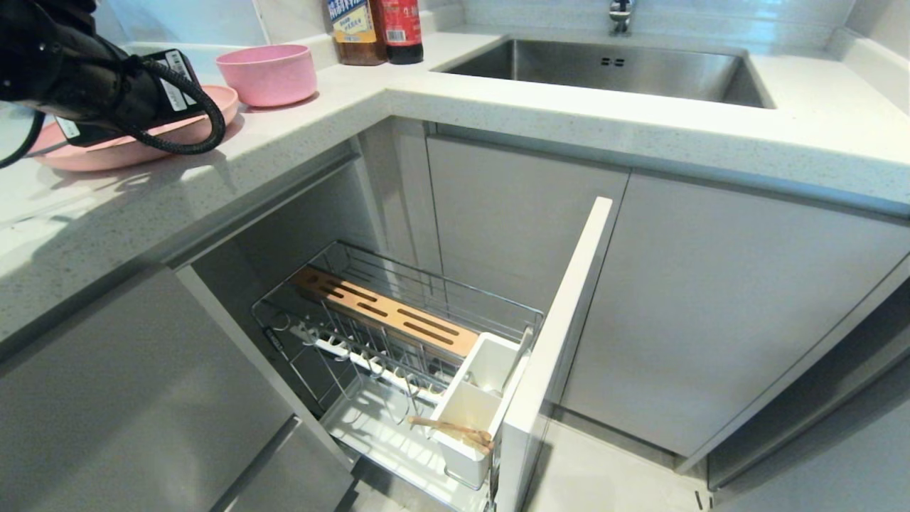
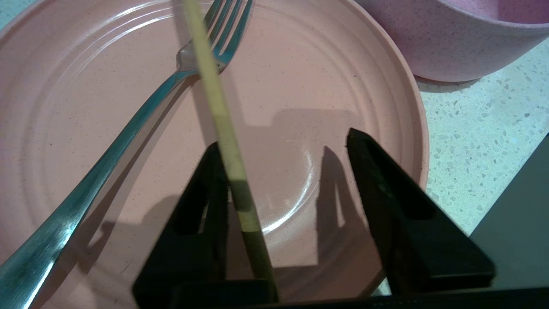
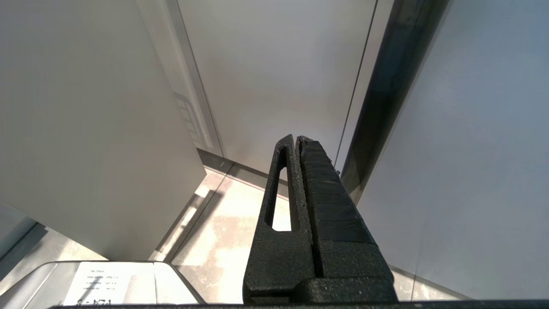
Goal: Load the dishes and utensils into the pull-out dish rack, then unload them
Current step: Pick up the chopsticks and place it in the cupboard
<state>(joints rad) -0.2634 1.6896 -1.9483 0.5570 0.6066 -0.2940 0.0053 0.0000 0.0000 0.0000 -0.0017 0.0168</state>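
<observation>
Rack (image 1: 398, 334) pulled out of the cabinet below the counter (image 1: 498, 107), front panel (image 1: 561, 341) standing edge-on. Wooden slotted strip (image 1: 387, 311) runs along its top; white cup (image 1: 473, 409) sits at the panel end with one chopstick (image 1: 455, 429) lying across it, tip poking out over the tray (image 1: 377, 434).

Plate (image 2: 85, 86) sits on the counter, left of the sink (image 1: 611, 67), with the bowl (image 1: 269, 73) just beside it on the sink side; whether they touch, can't tell. Fork (image 2: 128, 124) lies on the plate, tines toward the far rim. Second chopstick (image 2: 223, 124) slants over the fork near the neck and runs down against one finger of the left gripper (image 2: 285, 141).

Left gripper is low over the plate, fingers partway apart, chopstick against the inner face of one finger (image 2: 206, 193), the other finger (image 2: 386, 193) well clear of it. Not clamped from what shows. Left arm (image 1: 92, 78) covers part of the plate in head view.

Right gripper (image 3: 297, 139) parked low beside the cabinet fronts, held about level, fingers pressed together, empty.

Two bottles (image 1: 377, 28) stand on the counter behind the bowl, next to the sink.
</observation>
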